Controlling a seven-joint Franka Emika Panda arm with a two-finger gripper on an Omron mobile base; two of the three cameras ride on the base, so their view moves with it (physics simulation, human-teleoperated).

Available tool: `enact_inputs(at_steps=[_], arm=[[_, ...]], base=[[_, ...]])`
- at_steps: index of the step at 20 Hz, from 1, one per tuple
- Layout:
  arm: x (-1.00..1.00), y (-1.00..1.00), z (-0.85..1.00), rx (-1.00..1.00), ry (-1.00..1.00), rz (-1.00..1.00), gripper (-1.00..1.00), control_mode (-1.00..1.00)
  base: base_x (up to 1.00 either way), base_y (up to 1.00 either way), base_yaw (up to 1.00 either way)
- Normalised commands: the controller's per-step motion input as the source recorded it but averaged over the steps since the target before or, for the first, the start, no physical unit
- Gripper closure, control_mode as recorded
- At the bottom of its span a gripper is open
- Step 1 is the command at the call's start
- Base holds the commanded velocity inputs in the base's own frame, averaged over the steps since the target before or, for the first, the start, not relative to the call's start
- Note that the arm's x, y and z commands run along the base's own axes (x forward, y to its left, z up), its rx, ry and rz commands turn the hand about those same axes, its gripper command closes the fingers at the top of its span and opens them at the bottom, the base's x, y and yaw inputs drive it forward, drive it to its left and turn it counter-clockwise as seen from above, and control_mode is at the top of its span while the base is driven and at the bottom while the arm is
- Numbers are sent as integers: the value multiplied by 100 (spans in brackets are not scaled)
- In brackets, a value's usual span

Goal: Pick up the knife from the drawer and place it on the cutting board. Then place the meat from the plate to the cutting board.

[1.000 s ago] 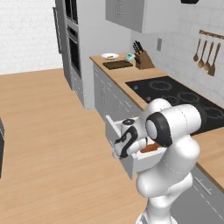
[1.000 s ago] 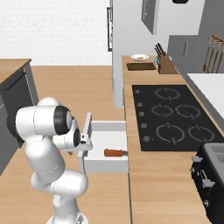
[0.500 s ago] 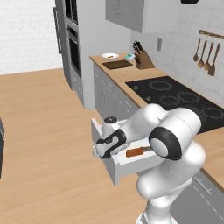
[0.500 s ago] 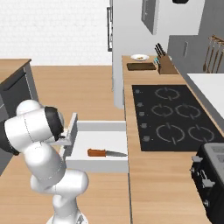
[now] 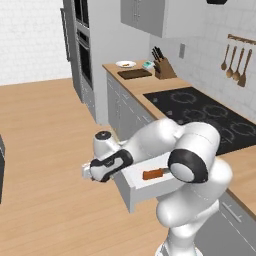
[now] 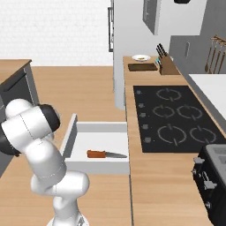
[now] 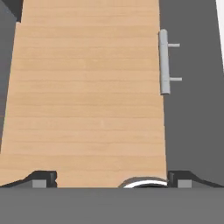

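Observation:
The drawer [image 5: 131, 192] [image 6: 98, 140] stands pulled out below the counter, its grey front and slim bar handle [image 7: 164, 61] at the right of the hand view. Inside lies the knife [image 6: 105, 154] [image 5: 152, 174], orange-brown handle and short grey blade flat on the white floor. My gripper [image 5: 86, 172] [image 7: 111, 179] is open, to the left of the drawer front over the wooden floor, holding nothing. Far down the counter lie the dark cutting board [image 5: 134, 74] [image 6: 142, 67] and, just beyond it, the white plate [image 5: 125, 64] [image 6: 140, 58]. The meat is too small to make out.
A black cooktop [image 5: 200, 115] [image 6: 174, 119] fills the counter beside the drawer. A knife block [image 5: 162, 69] [image 6: 164, 64] stands right of the board. A dark toaster [image 6: 214, 176] sits at the near counter end. Tall oven cabinets [image 5: 82, 50] rise beyond.
The drawer has slid out a little further. My hand has come off the bar handle and moved left, away from the drawer front.

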Motion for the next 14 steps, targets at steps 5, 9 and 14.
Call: enact_inputs(at_steps=[5,9,14], arm=[[29,-98,76,4,10,-54,-100,-100],[40,-100,59,0,14,-59,-100,-100],[32,-100,18,0,17,-64,-100,-100]], base=[[0,0,0],[0,0,0],[0,0,0]])
